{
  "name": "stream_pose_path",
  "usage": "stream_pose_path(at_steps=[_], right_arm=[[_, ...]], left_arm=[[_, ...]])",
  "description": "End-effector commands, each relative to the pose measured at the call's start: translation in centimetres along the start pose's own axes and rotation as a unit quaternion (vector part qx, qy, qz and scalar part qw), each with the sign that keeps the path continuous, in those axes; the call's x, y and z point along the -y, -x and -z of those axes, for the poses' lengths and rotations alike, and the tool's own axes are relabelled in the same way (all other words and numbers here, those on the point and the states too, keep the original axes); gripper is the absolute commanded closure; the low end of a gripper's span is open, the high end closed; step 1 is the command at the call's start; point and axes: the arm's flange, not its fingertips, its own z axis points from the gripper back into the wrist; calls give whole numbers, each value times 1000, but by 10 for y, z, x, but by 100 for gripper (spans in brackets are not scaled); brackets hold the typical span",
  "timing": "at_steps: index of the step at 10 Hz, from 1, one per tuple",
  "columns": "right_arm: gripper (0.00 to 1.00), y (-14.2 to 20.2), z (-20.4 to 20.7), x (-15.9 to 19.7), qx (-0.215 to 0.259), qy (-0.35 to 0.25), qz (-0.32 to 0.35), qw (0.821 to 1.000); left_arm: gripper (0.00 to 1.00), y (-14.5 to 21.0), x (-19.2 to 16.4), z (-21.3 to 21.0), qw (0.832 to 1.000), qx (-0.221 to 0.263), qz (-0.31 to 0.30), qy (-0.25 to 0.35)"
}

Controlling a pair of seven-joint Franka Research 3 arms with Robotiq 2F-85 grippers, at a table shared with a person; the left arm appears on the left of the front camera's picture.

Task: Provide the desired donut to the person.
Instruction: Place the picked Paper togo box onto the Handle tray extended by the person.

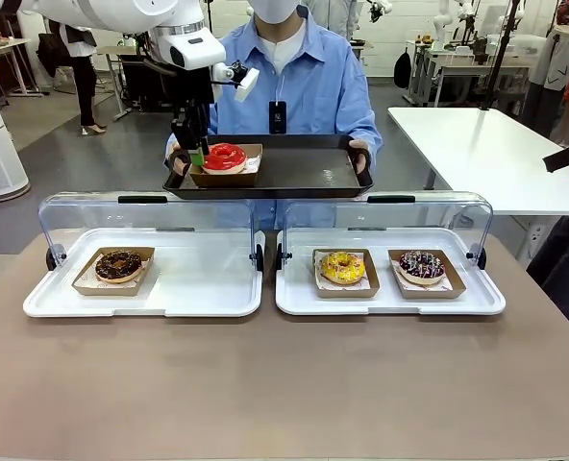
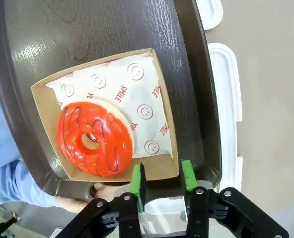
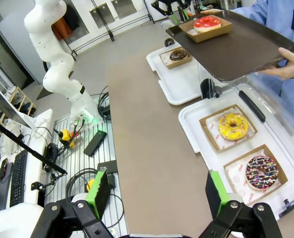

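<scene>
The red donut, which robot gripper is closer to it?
Left. The left gripper is at the box edge beside the red donut; the right gripper hovers far off over the table.

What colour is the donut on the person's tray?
Donut: red icing, thin dark lines; clearest in left wrist view.

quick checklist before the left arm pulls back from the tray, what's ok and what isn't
1. Red donut sits in its box: ok.
2. Box lies flat inside the rim of the tray: ok.
3. Person's hands hold both ends of the tray: ok.
4. Left gripper has its jaws apart: ok.
5. Pads clear of the box wall: cannot tell.
6. Right gripper open, well away from the tray: ok.
</scene>
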Motion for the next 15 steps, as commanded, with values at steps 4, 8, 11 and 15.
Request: stream_pose_path(at_steps=[4, 8, 11, 15], right_arm=[[0, 0, 0, 1, 8, -6, -7, 1000], [0, 0, 0, 1, 8, -6, -7, 1000], [0, 0, 0, 1, 8, -6, -7, 1000], [0, 0, 0, 1, 8, -6, -7, 1000]], left_arm=[[0, 2, -1, 0, 1000, 0, 9, 3], [0, 4, 1, -1, 1000, 6, 6, 13], [0, 10, 22, -6, 1000, 6, 14, 24], [0, 68, 99, 2, 999, 44, 13, 16]])
